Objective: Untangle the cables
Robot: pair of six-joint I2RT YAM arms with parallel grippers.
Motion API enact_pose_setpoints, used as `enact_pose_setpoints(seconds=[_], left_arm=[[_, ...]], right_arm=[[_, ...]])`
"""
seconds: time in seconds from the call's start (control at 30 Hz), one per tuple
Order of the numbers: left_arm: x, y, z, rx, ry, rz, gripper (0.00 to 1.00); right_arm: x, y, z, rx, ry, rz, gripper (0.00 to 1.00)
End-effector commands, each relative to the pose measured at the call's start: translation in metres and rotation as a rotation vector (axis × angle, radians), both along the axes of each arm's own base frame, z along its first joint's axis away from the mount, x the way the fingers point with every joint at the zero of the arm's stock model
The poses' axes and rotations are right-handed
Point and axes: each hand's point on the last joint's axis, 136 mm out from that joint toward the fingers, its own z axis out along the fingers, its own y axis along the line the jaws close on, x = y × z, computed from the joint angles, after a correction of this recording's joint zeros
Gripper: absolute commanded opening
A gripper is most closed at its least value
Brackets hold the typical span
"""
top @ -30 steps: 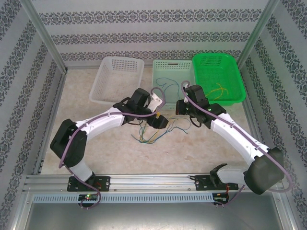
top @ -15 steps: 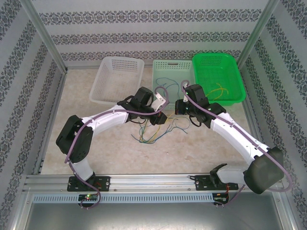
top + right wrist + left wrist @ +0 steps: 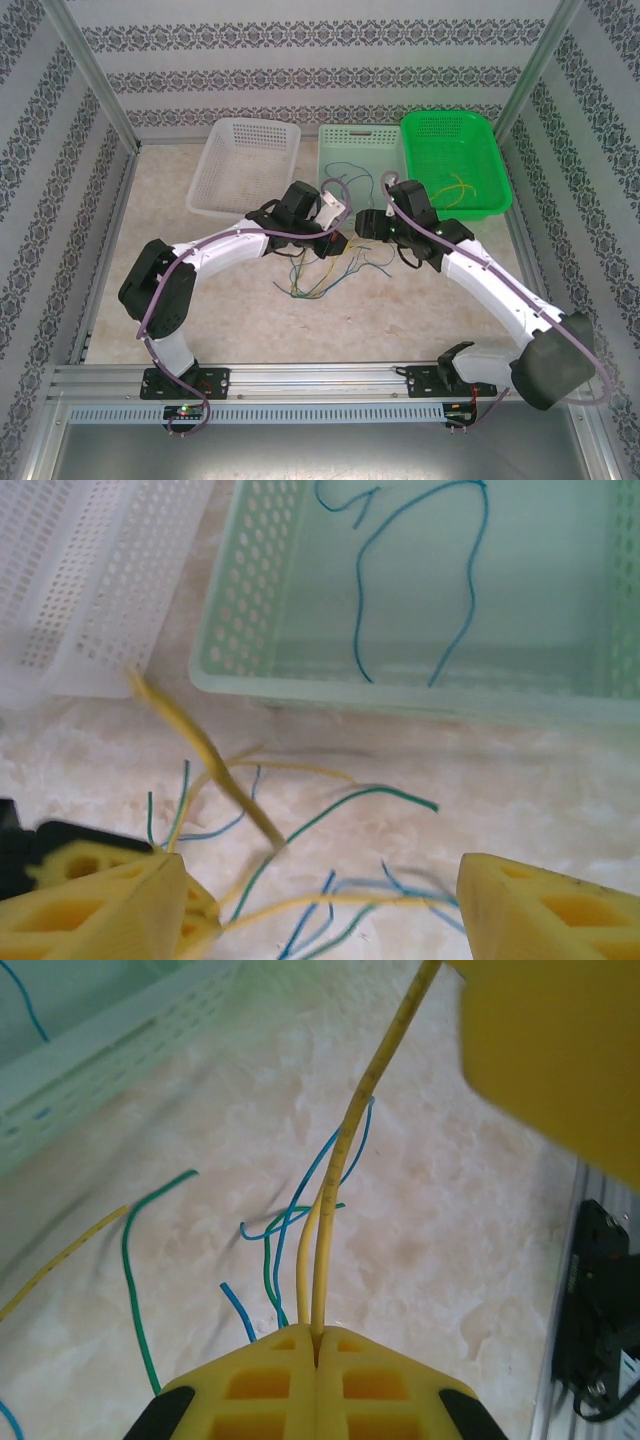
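As left wrist view shows, left claw (image 3: 317,1345) pinches yellow cable (image 3: 340,1160), right claw (image 3: 330,900) spread

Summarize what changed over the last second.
Left gripper shifted slightly right and its jaws shut on a yellow wire. Right gripper edged left and its jaws opened. Loose wires and green basket stayed put.
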Motion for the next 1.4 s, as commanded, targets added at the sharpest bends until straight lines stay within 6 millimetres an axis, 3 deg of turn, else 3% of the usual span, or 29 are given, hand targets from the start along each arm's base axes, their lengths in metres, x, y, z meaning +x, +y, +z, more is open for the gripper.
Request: enact_pose_setpoints(seconds=[0.0,0.17,0.33,0.63,0.93,1.37], left_arm=[[0.014,-0.006,0.032,-0.061,-0.087,0.069,0.0],[0.015,-0.009,0.036,-0.099,-0.077,0.077,0.0],[0.012,-0.01,0.04,-0.128,-0.072,0.08,0.0],[0.004,-0.011,0.055,-0.209,-0.097,0.057,0.0],[-0.003,-0.014,0.06,-0.257,-0.097,0.029,0.0],[-0.012,-0.016,0.065,-0.263,-0.125,-0.014,0.0]], right_arm=[[-0.01,-0.013,-0.005,0.053,-0.001,-0.092,0.68],[-0.017,0.001,-0.01,0.203,0.049,-0.108,0.62],[-0.015,0.007,-0.03,0.282,0.109,-0.176,0.55],[-0.002,0.012,-0.043,0.383,0.126,-0.268,0.58],[0.011,0.03,-0.035,0.507,0.102,-0.273,0.6],[0.014,0.044,-0.03,0.624,0.106,-0.269,0.6]])
